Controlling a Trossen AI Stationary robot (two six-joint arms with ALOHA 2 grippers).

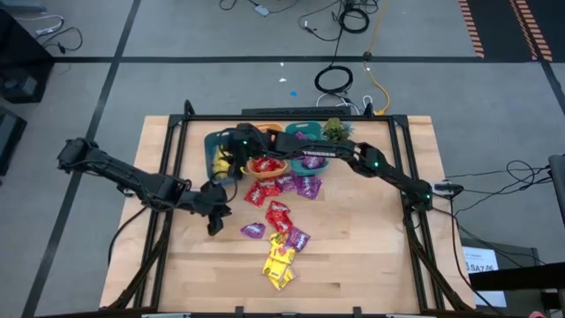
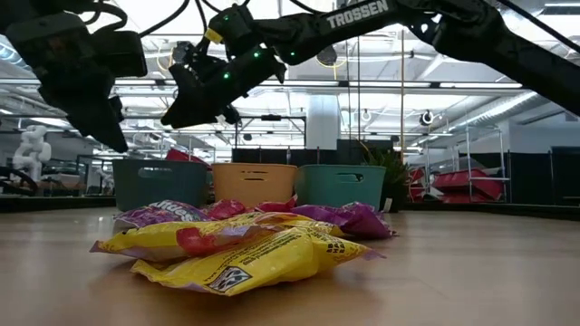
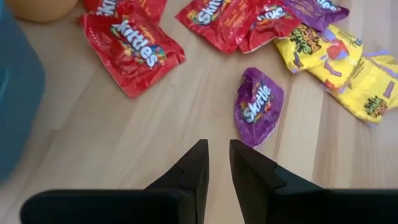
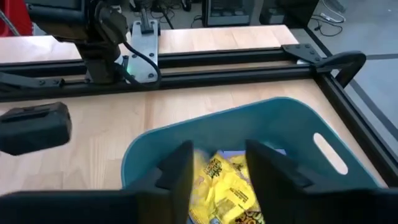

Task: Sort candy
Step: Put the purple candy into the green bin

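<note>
Your right gripper [image 4: 217,168] hangs spread over the teal bin [image 4: 292,124] of yellow candy [image 4: 227,190], while your left gripper [image 3: 217,163], nearly pressed together and empty, hovers by a purple packet [image 3: 258,106].

"Skittles" on candy [image 3: 259,106]; "TROSSEN" on arm [image 2: 358,15].

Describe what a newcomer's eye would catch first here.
Bright candy packets, red, purple and yellow, lie strewn across the middle of the wooden table. The right hand hangs open over a teal bin with yellow packets inside, while the left hand points at a purple packet.
</note>
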